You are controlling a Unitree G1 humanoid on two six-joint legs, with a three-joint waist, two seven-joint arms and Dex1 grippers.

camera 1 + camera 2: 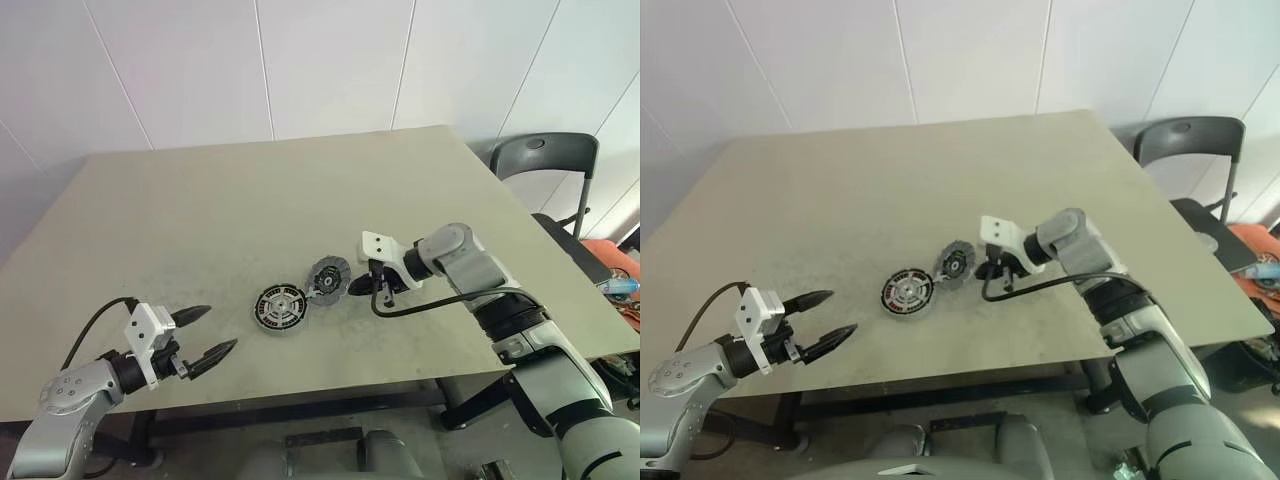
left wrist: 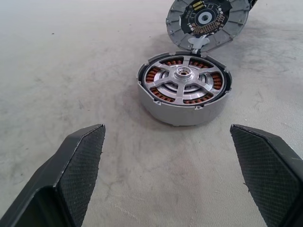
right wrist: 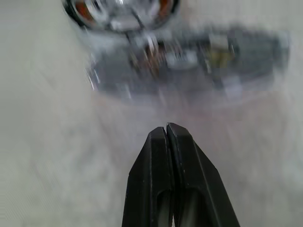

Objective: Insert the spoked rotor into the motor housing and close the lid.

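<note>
Spoked rotor sits seated inside motor housing on the table, as the left wrist view confirms. Lid leans against the housing's rim. Right gripper fully closed, empty, beside the lid. Left gripper wide open, empty.

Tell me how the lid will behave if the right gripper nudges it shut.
The lid looks like a stiff metal disc, so it should not flex. It stands tilted up beside the motor housing, seemingly joined at a small tab, so it would probably swing over rather than slide. The shut right gripper has smooth narrow tips, which may slip on the rim.
</note>
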